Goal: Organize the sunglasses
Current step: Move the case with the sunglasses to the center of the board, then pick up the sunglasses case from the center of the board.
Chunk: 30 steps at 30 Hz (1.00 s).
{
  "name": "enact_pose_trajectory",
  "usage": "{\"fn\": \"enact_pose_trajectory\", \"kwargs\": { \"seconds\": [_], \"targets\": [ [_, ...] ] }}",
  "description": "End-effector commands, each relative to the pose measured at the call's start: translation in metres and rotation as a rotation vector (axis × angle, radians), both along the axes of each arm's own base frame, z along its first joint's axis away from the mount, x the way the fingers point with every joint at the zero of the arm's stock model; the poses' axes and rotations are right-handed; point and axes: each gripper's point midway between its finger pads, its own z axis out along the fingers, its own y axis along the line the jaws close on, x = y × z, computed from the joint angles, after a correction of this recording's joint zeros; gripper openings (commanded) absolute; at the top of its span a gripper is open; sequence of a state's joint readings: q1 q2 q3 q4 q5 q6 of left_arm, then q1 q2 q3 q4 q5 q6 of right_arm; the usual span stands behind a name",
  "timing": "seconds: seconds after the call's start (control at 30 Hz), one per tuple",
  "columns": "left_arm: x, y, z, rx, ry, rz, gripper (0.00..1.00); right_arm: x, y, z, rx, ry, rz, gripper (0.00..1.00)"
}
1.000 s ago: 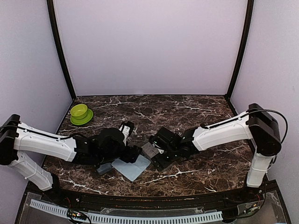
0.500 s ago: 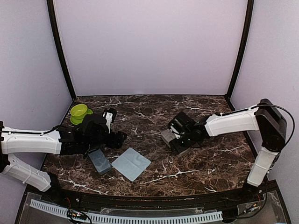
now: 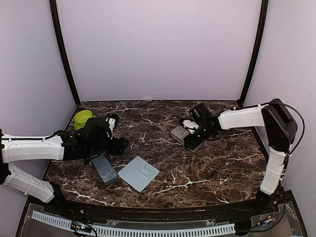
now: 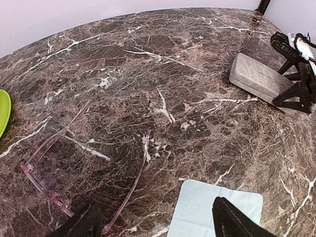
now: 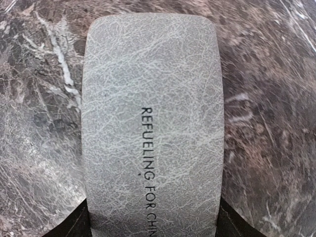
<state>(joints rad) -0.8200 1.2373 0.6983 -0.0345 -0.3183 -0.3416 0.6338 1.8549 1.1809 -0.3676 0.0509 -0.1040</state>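
Note:
The sunglasses [image 4: 54,163] lie on the marble just ahead of my left gripper [image 4: 155,224]. Only thin translucent pinkish arms and a front bar show, and I cannot make out the lenses. Both arm tips lie ahead of the open left fingers [image 4: 234,222], which hold nothing. From above, the left gripper [image 3: 120,146] hides the sunglasses. My right gripper [image 5: 153,224] is shut on a closed grey case [image 5: 153,113] printed with text, gripping it across its width. From above, this case [image 3: 178,133] and the right gripper [image 3: 191,140] are at the back centre-right.
A second closed grey case [image 3: 104,169] lies beside the left arm. A pale blue cloth [image 3: 138,173] sits at front centre, its corner [image 4: 212,207] near the left fingers. A green bowl [image 3: 83,118] stands at the back left.
The right gripper closed on the grey case and carried it from the centre toward the back right. The left arm pulled back to the left, away from the cloth.

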Motion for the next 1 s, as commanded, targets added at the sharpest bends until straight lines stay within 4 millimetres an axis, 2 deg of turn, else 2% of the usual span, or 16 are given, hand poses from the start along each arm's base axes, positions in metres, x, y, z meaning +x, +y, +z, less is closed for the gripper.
{"fn": "enact_pose_trajectory", "kwargs": {
  "seconds": [0.0, 0.13, 0.23, 0.37, 0.47, 0.63, 0.73, 0.83, 0.97],
  "targets": [
    [0.003, 0.007, 0.006, -0.003, 0.003, 0.007, 0.80, 0.011, 0.026, 0.005, 0.049, -0.004, 0.131, 0.52],
    [0.009, 0.019, 0.004, 0.006, 0.016, 0.036, 0.82, 0.015, 0.025, 0.000, 0.037, 0.004, 0.133, 0.58],
    [0.013, 0.027, 0.002, 0.005, 0.034, 0.054, 0.83, 0.016, 0.023, -0.001, 0.028, 0.006, 0.125, 0.76],
    [0.016, 0.039, -0.004, 0.007, 0.068, 0.086, 0.84, 0.018, 0.020, 0.007, 0.028, -0.007, 0.096, 0.89],
    [0.018, 0.052, -0.010, 0.004, 0.093, 0.115, 0.85, 0.022, 0.018, 0.027, 0.049, -0.052, 0.059, 0.98],
    [0.024, 0.075, -0.018, -0.005, 0.127, 0.177, 0.86, 0.023, 0.017, 0.075, 0.117, -0.144, -0.032, 0.98],
    [0.024, 0.082, -0.026, -0.023, 0.170, 0.208, 0.86, 0.009, 0.027, 0.100, 0.171, -0.181, -0.067, 0.96],
    [0.015, 0.089, -0.038, -0.005, 0.220, 0.239, 0.86, -0.018, 0.046, 0.111, 0.209, -0.188, -0.049, 0.96],
    [0.002, 0.094, -0.052, -0.032, 0.266, 0.255, 0.86, -0.058, 0.091, 0.119, 0.328, -0.157, -0.011, 1.00]
  ]
}}
